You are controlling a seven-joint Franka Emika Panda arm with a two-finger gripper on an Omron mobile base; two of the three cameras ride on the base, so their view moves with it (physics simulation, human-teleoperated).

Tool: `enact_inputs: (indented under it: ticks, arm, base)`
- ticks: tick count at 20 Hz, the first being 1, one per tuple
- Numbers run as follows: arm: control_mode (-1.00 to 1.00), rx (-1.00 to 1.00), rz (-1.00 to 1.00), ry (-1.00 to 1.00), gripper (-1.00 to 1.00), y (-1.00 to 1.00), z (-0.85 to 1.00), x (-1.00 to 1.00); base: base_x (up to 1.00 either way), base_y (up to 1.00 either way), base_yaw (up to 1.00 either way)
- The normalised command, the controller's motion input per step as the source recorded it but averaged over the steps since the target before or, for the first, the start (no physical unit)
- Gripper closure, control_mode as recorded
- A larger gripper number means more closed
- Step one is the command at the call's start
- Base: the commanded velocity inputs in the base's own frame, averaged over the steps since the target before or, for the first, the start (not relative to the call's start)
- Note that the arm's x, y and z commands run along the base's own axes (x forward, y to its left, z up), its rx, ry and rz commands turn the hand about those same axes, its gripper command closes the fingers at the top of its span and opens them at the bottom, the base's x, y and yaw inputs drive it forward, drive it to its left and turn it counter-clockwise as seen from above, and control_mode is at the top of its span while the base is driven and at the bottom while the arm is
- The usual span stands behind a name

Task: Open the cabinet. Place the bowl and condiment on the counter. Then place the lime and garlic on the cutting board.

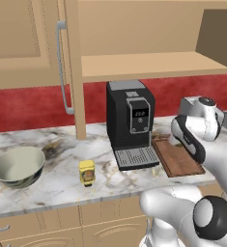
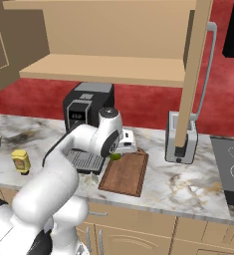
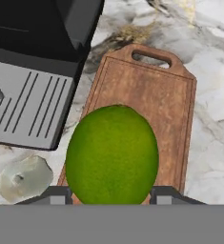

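Lime (image 3: 112, 155), bright green and round, sits between the two dark fingertips (image 3: 56, 194) of the gripper (image 2: 119, 149), which grasp it above the left side of the cutting board (image 2: 124, 172); whether it touches the wood cannot be told. From left to right along the counter (image 1: 57, 185): the grey-green bowl (image 1: 19, 166) stands upright at the far left; the yellow condiment (image 1: 87, 172) stands to its right, well apart from it; the black coffee machine (image 1: 129, 120) follows, its grey grille tray (image 1: 135, 157) facing the near edge; a pale garlic (image 3: 25, 177) lies on the marble just in front of that tray, beside the board's left rim; the board lies directly right of the machine. A toaster (image 2: 180, 142) stands further right. Above, the cabinet (image 1: 148, 62) is open, its door (image 1: 72, 67) swung outward edge-on.
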Motion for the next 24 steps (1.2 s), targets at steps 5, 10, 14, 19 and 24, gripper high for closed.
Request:
enact_inputs:
  ticks: [5, 10, 14, 19, 24]
  arm:
    - [-1.00, 0.00, 0.00, 0.00, 1.00, 0.00, -0.34, 0.48]
    - [-1.00, 0.00, 0.00, 0.00, 1.00, -0.05, -0.31, 0.23]
    - [-1.00, 0.00, 0.00, 0.00, 1.00, -0.01, -0.26, 0.34]
    - [-1.00, 0.00, 0.00, -0.01, -1.00, -0.02, -0.10, 0.16]
    - [-1.00, 0.00, 0.00, -0.01, -1.00, 0.00, -0.05, 0.18]
  base:
    - [0.00, 0.00, 0.00]
    - [0.00, 0.00, 0.00]
    - [0.00, 0.00, 0.00]
    - [0.00, 0.00, 0.00]
    - [0.00, 0.00, 0.00]
